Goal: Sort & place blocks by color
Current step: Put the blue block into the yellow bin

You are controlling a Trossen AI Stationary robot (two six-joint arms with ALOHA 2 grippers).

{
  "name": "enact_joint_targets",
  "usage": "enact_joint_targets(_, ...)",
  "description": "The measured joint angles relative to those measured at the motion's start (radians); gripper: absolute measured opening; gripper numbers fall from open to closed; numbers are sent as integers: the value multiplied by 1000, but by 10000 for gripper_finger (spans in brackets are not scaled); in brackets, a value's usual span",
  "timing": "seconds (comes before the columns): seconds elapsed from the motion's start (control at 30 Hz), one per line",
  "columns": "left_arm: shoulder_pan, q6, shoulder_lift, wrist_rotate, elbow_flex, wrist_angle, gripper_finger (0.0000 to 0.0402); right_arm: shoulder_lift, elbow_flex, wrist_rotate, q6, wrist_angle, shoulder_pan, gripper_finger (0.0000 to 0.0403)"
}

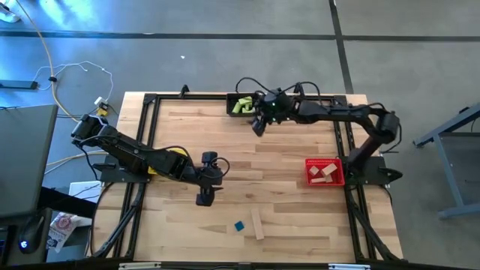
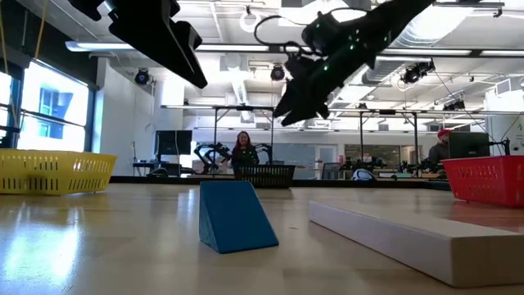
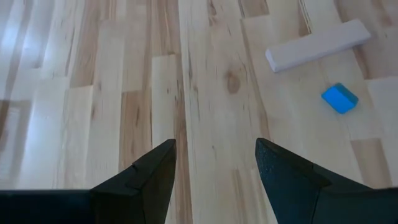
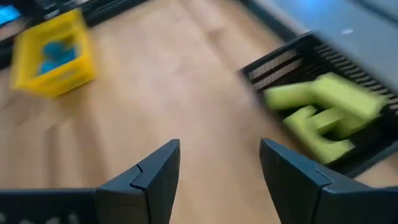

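Blue and plain-wood, the last loose blocks, a small blue wedge (image 1: pixel 239 226) and a light bar (image 1: pixel 258 224) near the table's front edge, look light, rigid and smooth, best pinched across flat sides by the part-open, empty left gripper (image 1: pixel 205 196), while the right gripper (image 1: pixel 259 124), also open and empty, hovers by the black bin (image 1: pixel 231 106) at the back edge.

A blue wedge-shaped wooden block (image 2: pixel 236 216) stands on the pale wooden table (image 2: pixel 115 238), near the camera; a long plain light-wood bar (image 2: pixel 413 238) lies just beside it; a yellow plastic basket (image 2: pixel 51 171) sits far off at one edge, a red one (image 2: pixel 485 179) at the other, a black one (image 2: pixel 264 174) between; two dark arms hang overhead.
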Motion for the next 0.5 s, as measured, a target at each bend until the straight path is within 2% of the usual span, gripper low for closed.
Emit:
enact_joint_targets(0.13,0,1,0,0,0,22,207,-42,0,-37,5,-93,72,206)
enact_joint_targets(0.3,0,49,0,4,0,68,207,-66,0,-4,4,-154,172,206)
enact_joint_targets(0.5,0,136,0,172,0,181,207,-75,0,60,4,-157,251,206)
